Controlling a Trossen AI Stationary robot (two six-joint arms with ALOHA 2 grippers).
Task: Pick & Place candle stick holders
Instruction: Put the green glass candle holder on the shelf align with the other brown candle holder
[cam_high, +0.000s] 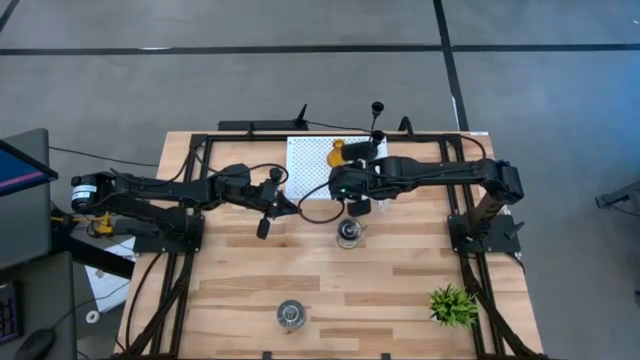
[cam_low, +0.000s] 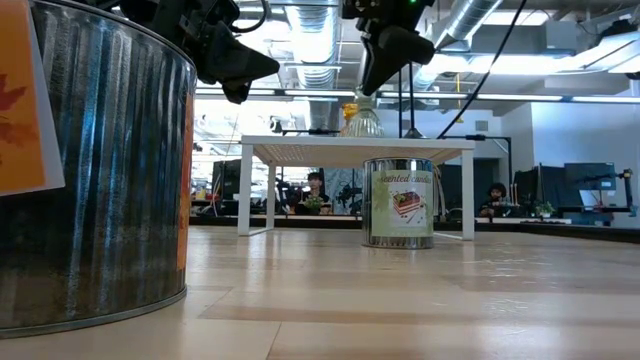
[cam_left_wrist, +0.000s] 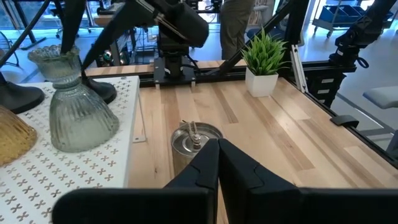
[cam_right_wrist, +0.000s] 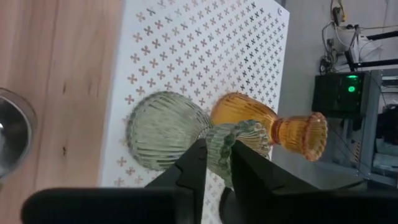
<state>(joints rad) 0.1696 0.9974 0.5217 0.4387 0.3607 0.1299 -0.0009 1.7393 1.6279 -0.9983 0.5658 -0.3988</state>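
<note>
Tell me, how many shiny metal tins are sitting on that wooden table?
2. One tin stands near the middle of the table, just in front of the white stand. The other tin is near the front edge. More could be hidden.

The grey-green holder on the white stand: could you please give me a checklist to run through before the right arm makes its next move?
1. Grey-green holder stands upright on the white stand: ok.
2. Right tool clear of the holder's neck: not ok; its fingers sit on either side of the rim, with only a narrow gap.
3. Amber holder clear of the lift path: not ok; it stands close beside the grey-green one, and contact cannot be ruled out.
4. Left tool out of the way: ok; it is shut and hovers over the table beside the stand.
5. Silvery jar on the table away from the stand: ok.
</note>
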